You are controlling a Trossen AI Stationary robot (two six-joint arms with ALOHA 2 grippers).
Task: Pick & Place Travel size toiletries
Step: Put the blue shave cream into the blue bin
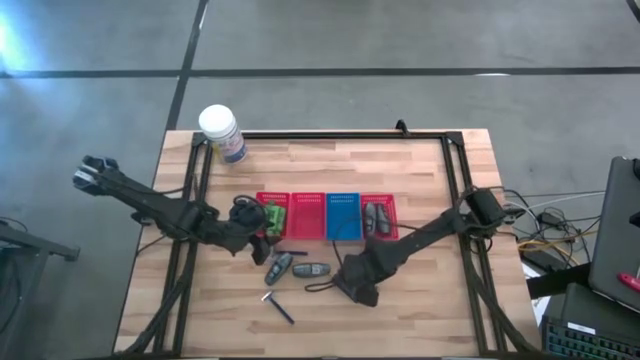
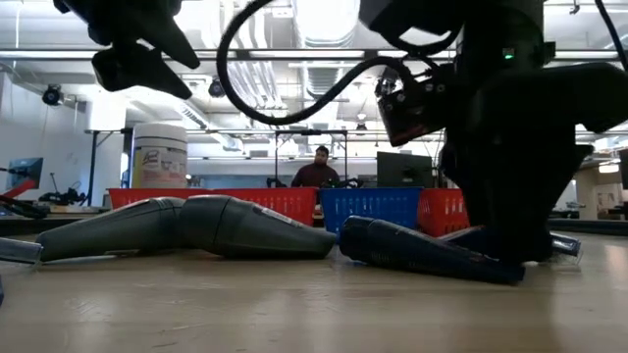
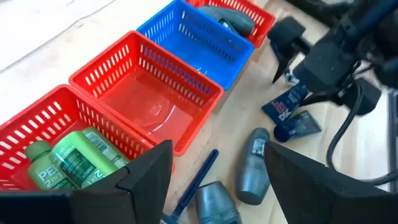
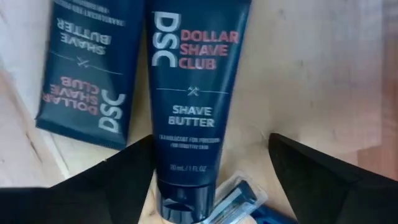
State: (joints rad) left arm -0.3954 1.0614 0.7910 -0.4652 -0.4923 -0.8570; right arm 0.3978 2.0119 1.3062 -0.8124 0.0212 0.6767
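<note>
Under my right gripper (image 4: 211, 180) lies a dark tube (image 4: 189, 106), cap toward the camera, between the two spread fingers and not yet pinched. I judge this the grasp step. To do it well I would keep the tube centred, come down until the tips flank its body above the cap, and close gently, since a soft tube will squash and slip. A razor (image 4: 239, 199) lies touching the cap end; I would keep the fingers clear of it so it is not dragged along. A second tube (image 4: 84, 74) lies just beside the first, label the other way up.

Both tubes read "DSC", "DOLLAR SHAVE CLUB", "SHAVE BUTTER"; the fine print under that I cannot read.

Seen from above, the tubes (image 1: 312, 270) sit on the table (image 1: 430, 320) just in front of the row of baskets (image 1: 327, 216), with grey bottles (image 1: 279, 266) beside them and another razor (image 1: 279, 307) nearer the front edge. My left gripper (image 3: 214, 177) hovers by the baskets' left end, fingers spread and empty. Green bottles (image 3: 74, 165) fill that end basket; their lettering is only partly visible.
</note>
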